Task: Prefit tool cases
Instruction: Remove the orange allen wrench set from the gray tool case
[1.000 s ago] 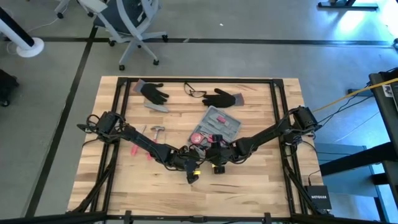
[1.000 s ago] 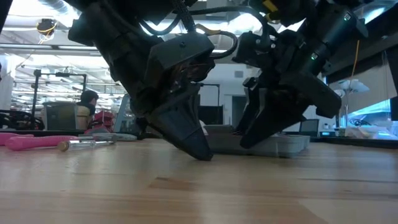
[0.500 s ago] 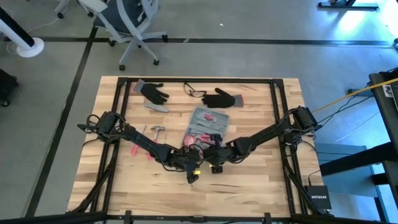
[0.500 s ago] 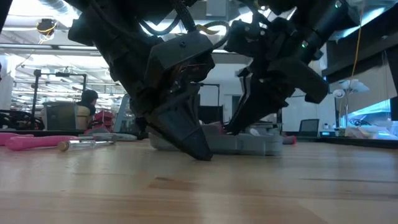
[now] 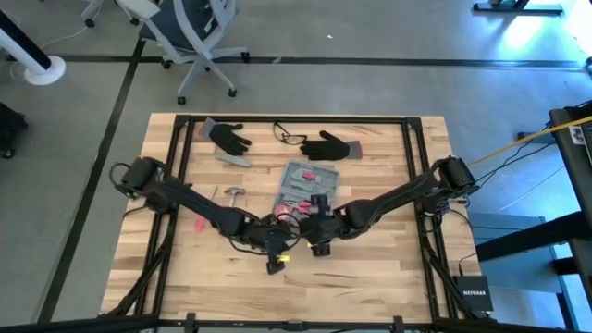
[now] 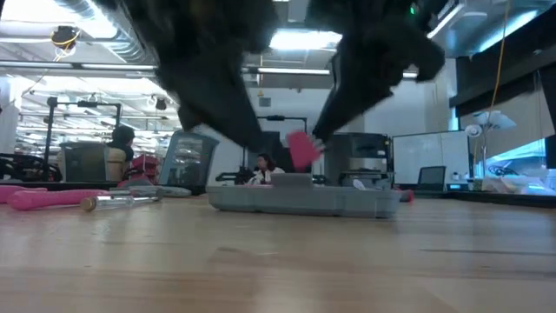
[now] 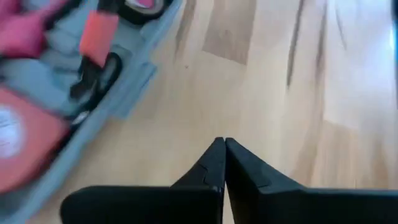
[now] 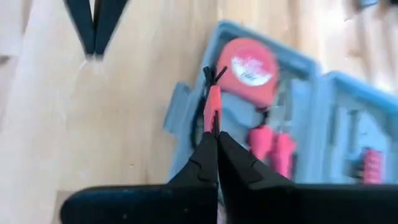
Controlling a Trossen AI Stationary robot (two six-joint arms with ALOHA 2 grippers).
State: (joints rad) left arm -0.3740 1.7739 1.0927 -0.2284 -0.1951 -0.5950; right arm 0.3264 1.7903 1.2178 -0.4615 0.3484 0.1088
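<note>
high view: case lies open with some tools in, loose ones left outside

high view has the grey-blue tool case (image 5: pixel 307 182) lying open and flat near the middle of the wooden surface (image 5: pixel 388 268), a little toward the far side. from the right wrist view i can see a round red tape measure (image 8: pixel 250 62) already seated in its slot, and red-handled pieces beside it, so part of the fitting looks done. the right claw (image 8: pixel 216 138) hangs just above the near edge of the case, pinched shut on a small red-handled tool (image 8: pixel 212 107) that looks like little pliers. it isn't in a slot yet, as far as i can tell. the left claw (image 7: pixel 222 163) is closed on nothing and sits over bare wood just beside the case's near edge.

still out of the case: a small hammer (image 5: pixel 235 193) and a pink-handled tool (image 5: pixel 197 223) off to the left, so i'd judge the job roughly midway.

for room, the near half of the surface is bare, with plenty of space to swing. the far edge is busier, with two black gloves (image 5: pixel 228 138) and a pair of glasses (image 5: pixel 289 137) close behind the case. both claws sit near each other, so that's the tight spot.
</note>
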